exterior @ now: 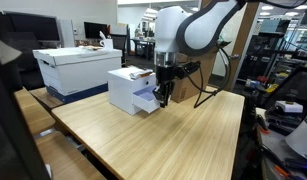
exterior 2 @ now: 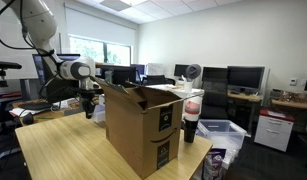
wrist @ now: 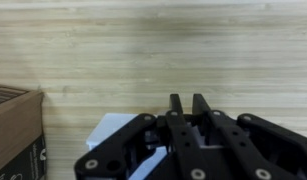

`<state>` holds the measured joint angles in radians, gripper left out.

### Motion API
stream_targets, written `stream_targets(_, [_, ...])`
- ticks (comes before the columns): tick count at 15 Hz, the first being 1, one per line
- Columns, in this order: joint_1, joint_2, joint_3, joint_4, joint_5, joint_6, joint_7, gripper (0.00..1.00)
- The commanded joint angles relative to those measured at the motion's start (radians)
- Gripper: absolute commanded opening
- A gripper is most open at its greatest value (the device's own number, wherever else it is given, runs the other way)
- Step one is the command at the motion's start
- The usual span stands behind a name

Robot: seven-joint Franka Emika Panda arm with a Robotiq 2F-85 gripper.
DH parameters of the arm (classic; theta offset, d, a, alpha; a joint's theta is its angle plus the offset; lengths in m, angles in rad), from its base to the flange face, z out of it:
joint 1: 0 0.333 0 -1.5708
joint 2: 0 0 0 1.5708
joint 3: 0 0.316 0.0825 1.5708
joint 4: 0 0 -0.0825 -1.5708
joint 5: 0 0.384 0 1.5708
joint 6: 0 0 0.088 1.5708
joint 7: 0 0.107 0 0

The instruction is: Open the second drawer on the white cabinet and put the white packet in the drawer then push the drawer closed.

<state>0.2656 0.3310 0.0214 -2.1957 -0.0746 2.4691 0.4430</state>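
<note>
The white cabinet (exterior: 123, 86) stands on the wooden table. Its second drawer (exterior: 144, 100), the lower one, is pulled partly out towards my gripper (exterior: 163, 97). A small flat white packet (exterior: 140, 72) with reddish print lies on the cabinet's top. In the wrist view my gripper (wrist: 186, 103) points down at the table. Only a thin slit shows between its black fingers (wrist: 176, 108). White drawer surface (wrist: 113, 131) shows under them. The jaws stand at the drawer's front, where its pull is. The fingers hide the pull itself. In an exterior view the gripper (exterior 2: 90, 102) hangs behind a cardboard box.
A large white lidded storage box (exterior: 78, 62) sits behind the cabinet on a blue base. A tall open brown cardboard box (exterior 2: 143, 125) stands on the table near the cabinet, and its corner (wrist: 13, 130) shows in the wrist view. Bare wooden tabletop (exterior: 183, 135) spreads in front.
</note>
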Motion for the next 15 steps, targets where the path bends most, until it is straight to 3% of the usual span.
stream_targets(1, [-0.015,-0.049,0.018,-0.047,0.024,-0.012,0.009,0.08])
stream_targets(13, [-0.023,-0.076,0.028,-0.093,0.042,-0.006,0.000,0.08])
stream_targets(14, [-0.025,-0.078,0.031,-0.094,0.047,-0.004,-0.006,0.43])
stream_targets(15, [-0.025,-0.079,0.032,-0.094,0.049,-0.007,-0.008,0.43])
